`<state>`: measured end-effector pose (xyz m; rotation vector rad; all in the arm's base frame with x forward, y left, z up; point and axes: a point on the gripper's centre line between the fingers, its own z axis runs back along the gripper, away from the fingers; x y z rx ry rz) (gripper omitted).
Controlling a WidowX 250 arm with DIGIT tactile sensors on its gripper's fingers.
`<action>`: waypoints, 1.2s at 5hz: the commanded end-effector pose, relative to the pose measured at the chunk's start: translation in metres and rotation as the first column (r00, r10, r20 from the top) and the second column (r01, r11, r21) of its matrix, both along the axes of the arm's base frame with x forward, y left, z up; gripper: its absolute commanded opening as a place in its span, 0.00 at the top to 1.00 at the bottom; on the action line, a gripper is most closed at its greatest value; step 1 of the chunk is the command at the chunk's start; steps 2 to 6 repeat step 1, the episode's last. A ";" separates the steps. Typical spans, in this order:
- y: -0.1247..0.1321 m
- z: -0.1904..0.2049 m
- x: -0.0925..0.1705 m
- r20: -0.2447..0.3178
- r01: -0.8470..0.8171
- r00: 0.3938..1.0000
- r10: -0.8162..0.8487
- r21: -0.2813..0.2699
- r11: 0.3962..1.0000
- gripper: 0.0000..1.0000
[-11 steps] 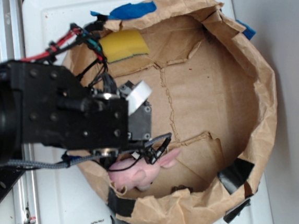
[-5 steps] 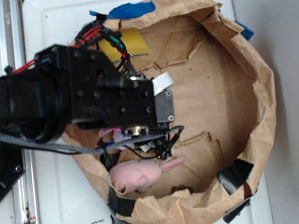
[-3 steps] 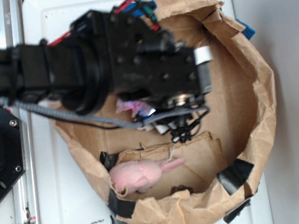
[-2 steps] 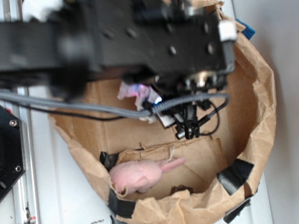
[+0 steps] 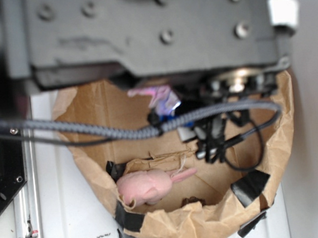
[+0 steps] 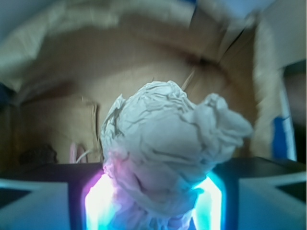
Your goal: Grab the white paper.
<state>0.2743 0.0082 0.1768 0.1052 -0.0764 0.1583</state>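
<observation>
Now at the lifting step: the end effector (image 6: 153,203) grasps the white paper (image 6: 168,143), held raised above the brown bag (image 5: 267,210) and pink bunny (image 5: 148,187). Next move, by judgement: keep the clench firm while rising.

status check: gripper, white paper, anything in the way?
Gripper shut on the white paper, wad bulging out between the fingers. Arm up close to the exterior camera. Pink bunny and a small dark brown object in the paper bag, nothing in the way.
</observation>
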 end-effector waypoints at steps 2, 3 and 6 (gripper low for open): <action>0.007 0.018 0.014 0.133 0.032 0.991 -0.027 -0.034 0.999 1.00; 0.007 0.018 0.014 0.133 0.032 0.991 -0.027 -0.034 0.999 1.00; 0.007 0.018 0.014 0.133 0.032 0.991 -0.027 -0.034 0.999 1.00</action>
